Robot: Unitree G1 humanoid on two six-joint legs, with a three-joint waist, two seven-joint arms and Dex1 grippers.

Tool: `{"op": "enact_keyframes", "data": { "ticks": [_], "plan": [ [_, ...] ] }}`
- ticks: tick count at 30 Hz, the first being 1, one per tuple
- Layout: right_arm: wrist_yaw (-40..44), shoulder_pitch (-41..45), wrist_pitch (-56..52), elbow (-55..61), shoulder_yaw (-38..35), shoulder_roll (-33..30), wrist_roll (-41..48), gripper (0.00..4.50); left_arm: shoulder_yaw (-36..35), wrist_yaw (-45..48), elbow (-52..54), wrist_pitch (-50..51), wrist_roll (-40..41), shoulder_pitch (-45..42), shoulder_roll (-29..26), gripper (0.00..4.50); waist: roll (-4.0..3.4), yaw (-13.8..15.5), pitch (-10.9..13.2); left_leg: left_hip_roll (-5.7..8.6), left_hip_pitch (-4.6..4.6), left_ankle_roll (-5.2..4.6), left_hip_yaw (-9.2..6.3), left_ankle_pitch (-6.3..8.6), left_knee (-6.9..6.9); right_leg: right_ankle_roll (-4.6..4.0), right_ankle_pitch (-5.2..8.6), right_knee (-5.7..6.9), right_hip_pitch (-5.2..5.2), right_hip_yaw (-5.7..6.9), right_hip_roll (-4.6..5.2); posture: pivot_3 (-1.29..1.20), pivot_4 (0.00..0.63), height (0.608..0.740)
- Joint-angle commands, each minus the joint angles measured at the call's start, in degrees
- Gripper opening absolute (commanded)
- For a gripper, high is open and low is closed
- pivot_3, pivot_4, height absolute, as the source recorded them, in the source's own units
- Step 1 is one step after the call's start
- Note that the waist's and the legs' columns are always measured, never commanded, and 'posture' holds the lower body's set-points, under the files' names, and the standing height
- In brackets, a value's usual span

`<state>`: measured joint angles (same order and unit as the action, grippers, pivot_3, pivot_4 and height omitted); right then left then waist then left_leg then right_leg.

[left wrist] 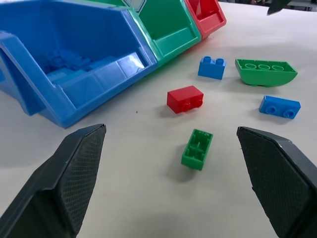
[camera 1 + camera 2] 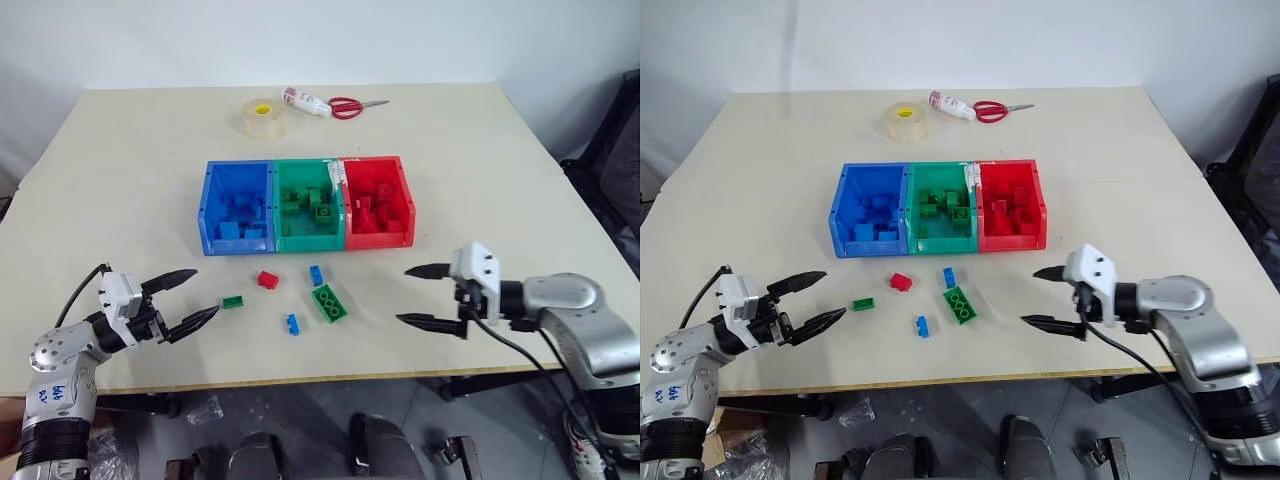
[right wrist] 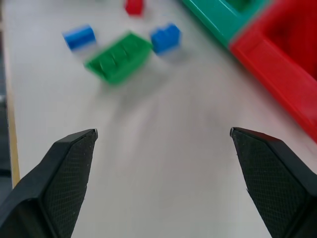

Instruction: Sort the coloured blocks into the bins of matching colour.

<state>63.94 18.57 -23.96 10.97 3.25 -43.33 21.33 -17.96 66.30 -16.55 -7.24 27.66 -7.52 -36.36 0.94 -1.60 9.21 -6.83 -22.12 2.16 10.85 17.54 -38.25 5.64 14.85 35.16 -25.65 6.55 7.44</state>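
Note:
Three joined bins stand mid-table: blue [image 2: 235, 245], green [image 2: 310, 243] and red [image 2: 378, 238], each holding blocks of its own colour. Loose blocks lie in front of them: a red one [image 2: 267, 280], a small green one [image 2: 232, 301], two blue ones [image 2: 316, 275] [image 2: 292, 324] and a larger green plate [image 2: 329, 304]. My left gripper [image 2: 206, 291] is open just left of the small green block [image 1: 197, 148], fingers pointing at it, nothing held. My right gripper [image 2: 403, 294] is open and empty, right of the green plate and in front of the red bin.
A clear tape roll [image 2: 263, 118], a white tube [image 2: 305, 102] and red-handled scissors [image 2: 345, 106] lie at the far side of the table. The table's front edge [image 2: 300, 380] runs a short way in front of the loose blocks.

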Motion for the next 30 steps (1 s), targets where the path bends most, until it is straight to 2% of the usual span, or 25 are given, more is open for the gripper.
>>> {"op": "enact_keyframes", "data": {
  "ticks": [1, 10, 18, 21, 28, 30],
  "plan": [
    [-2.7, 4.4, -2.2, 0.3, 5.1, 4.4, -1.7, 4.49, -0.5, 0.0, 1.4, -0.8, 0.2, 0.4, -0.3, 4.50, 0.00, -0.1, 0.0, 0.00, -0.01, 0.00, 0.01, 0.00, -0.01, 0.00, 0.00, 0.06, 0.00, 0.00, 0.00, 0.00, 0.150, 0.740],
    [-7.1, 10.8, -4.7, -4.8, 14.8, 14.3, -7.1, 4.49, -0.6, 1.0, 3.7, -1.5, 1.3, 2.4, 0.2, 4.50, 0.05, 0.0, 0.0, 0.01, -0.05, -0.03, 0.01, 0.01, -0.06, -0.01, 0.00, 0.25, -0.02, 0.01, 0.02, 0.00, 0.150, 0.740],
    [-9.6, 11.3, -6.6, -6.1, 18.3, 16.9, -11.1, 4.49, -0.7, 2.2, 4.2, -2.2, 2.3, 2.8, 1.5, 4.50, 0.05, 0.0, 0.0, 0.00, -0.05, -0.02, 0.01, 0.01, -0.05, -0.01, 0.01, 0.28, -0.03, 0.02, 0.01, 0.00, 0.150, 0.740],
    [-10.5, 10.9, -6.4, -5.8, 18.0, 17.3, -11.9, 3.85, -0.5, 3.0, 4.3, -2.5, 2.4, 2.8, 1.8, 4.50, 0.05, 0.0, 0.0, -0.01, -0.05, -0.01, 0.00, 0.01, -0.06, -0.01, 0.01, 0.29, -0.03, 0.02, 0.00, 0.00, 0.150, 0.740],
    [-10.3, 11.1, -8.0, -2.0, 15.5, 15.9, -10.4, 1.49, 0.2, 9.2, 4.1, -3.5, 4.0, 2.4, 1.7, 4.50, 0.05, 0.0, 0.0, 0.00, -0.05, -0.01, 0.01, 0.01, -0.04, -0.01, 0.01, 0.28, -0.03, 0.03, 0.01, 0.00, 0.150, 0.740],
    [-10.1, 11.4, -8.3, -1.4, 14.8, 15.4, -10.1, 1.47, 0.5, 10.3, 3.9, -3.7, 3.8, 2.2, 1.6, 4.50, 0.05, 0.0, 0.0, 0.00, -0.05, -0.01, 0.00, 0.01, -0.05, -0.01, 0.01, 0.27, -0.03, 0.02, 0.01, 0.00, 0.150, 0.740]
  ]
}}
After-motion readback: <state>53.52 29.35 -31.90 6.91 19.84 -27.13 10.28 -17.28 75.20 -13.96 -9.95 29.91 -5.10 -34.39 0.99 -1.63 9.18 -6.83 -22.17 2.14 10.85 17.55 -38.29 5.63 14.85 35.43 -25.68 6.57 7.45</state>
